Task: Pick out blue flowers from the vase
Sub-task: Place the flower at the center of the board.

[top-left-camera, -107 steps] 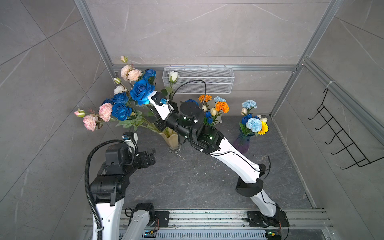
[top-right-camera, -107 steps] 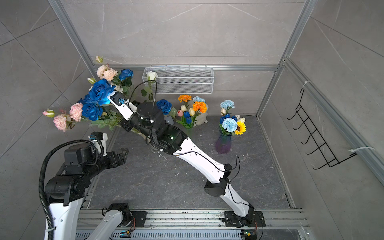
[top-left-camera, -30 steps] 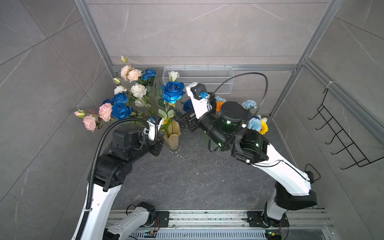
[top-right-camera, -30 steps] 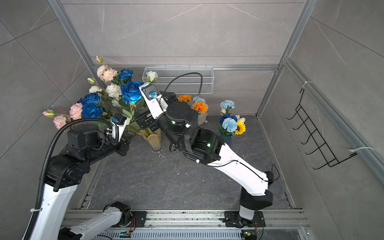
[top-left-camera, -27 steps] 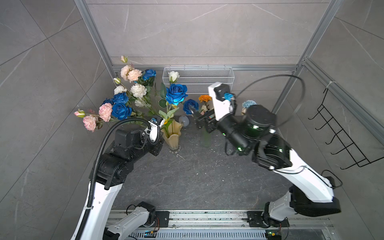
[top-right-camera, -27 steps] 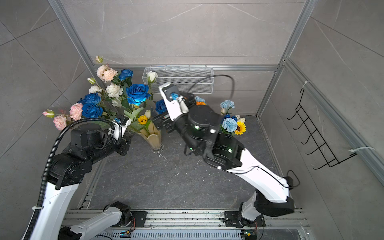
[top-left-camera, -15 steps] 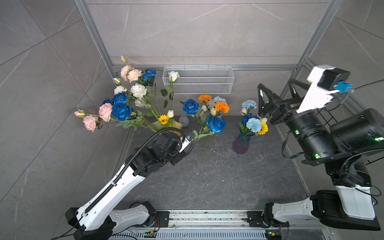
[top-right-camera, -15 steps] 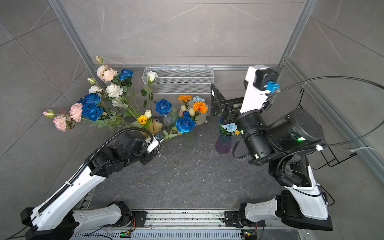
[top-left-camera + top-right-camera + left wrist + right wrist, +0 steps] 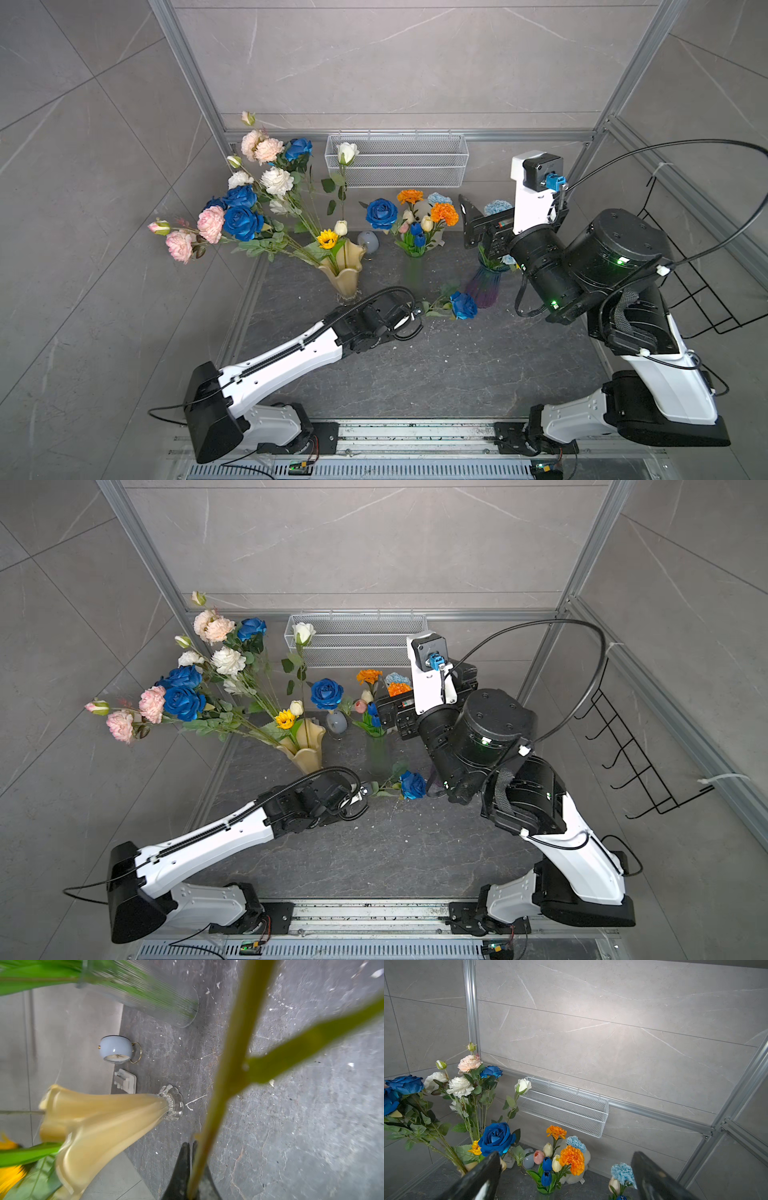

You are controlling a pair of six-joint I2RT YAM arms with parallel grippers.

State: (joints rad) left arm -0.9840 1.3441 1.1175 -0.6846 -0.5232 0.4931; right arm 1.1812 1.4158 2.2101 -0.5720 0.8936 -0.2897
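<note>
in both top views the left gripper (image 9: pixel 414 316) is clamped on the stem of a blue rose (image 9: pixel 463 305), bloom low over desk centre beside the purple vase (image 9: pixel 482 286). left wrist: thin stem (image 9: pixel 228 1064) could swivel or slip. right wrist: right gripper (image 9: pixel 565 1158) gapes, empty.

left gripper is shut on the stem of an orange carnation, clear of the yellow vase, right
No. The left gripper is shut on a stem clear of the yellow vase, but its bloom is a blue rose, not an orange carnation; both top views show it.
</note>
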